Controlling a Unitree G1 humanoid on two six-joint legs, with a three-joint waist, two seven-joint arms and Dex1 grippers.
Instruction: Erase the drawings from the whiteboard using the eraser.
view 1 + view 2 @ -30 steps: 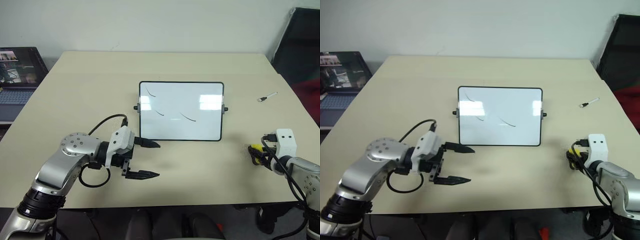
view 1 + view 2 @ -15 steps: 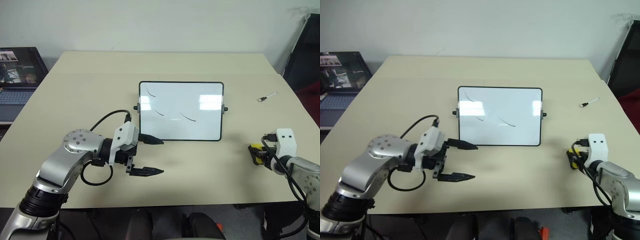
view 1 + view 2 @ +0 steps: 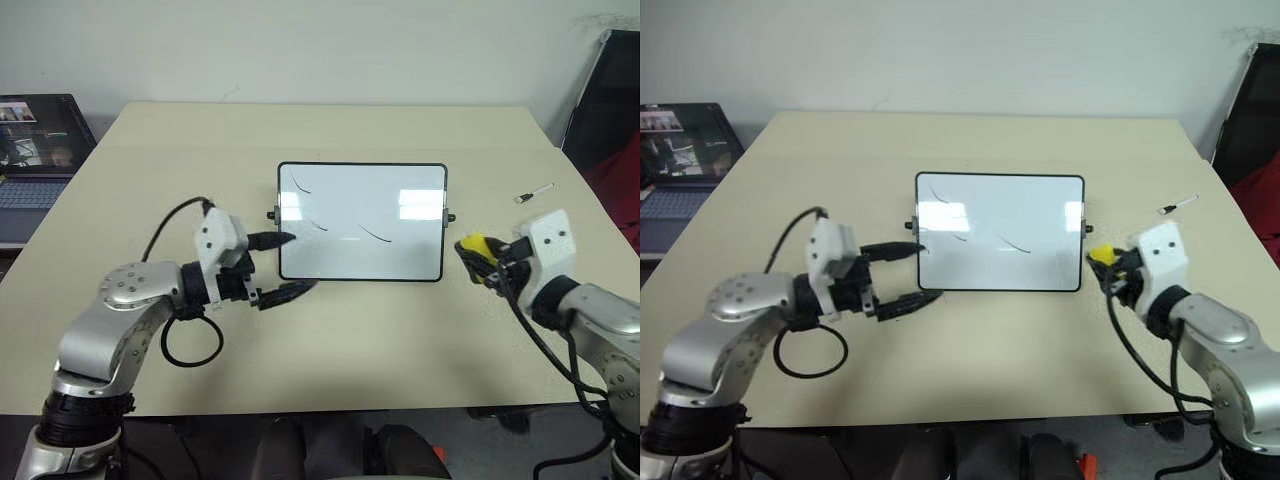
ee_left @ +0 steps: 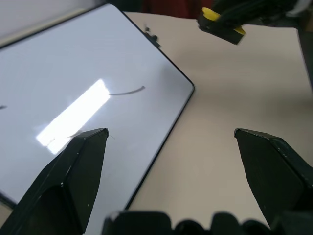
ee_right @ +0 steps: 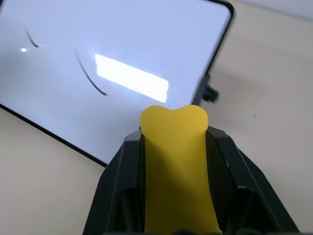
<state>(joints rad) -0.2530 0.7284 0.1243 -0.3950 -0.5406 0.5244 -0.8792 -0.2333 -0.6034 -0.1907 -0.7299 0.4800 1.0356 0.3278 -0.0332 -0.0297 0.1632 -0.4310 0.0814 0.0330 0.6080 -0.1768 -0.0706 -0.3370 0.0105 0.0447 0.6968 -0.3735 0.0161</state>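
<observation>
Left eye view: the whiteboard [image 3: 362,222] stands propped up at the middle of the table [image 3: 150,160], its drawings [image 3: 377,234] (a few thin curved strokes) unerased. The right gripper [image 3: 474,256] hangs just off the board's right edge, clenched on the yellow eraser [image 3: 473,247]. The left gripper [image 3: 286,266] sits at the board's lower left corner, fingers spread.

Left wrist view: both black fingertips [image 4: 80,156] stand wide apart, one over the board's glossy face, the other over bare table.

Right wrist view: the eraser [image 5: 177,161] is pinched between the fingers, its tip pointing toward the board's near edge.
</observation>
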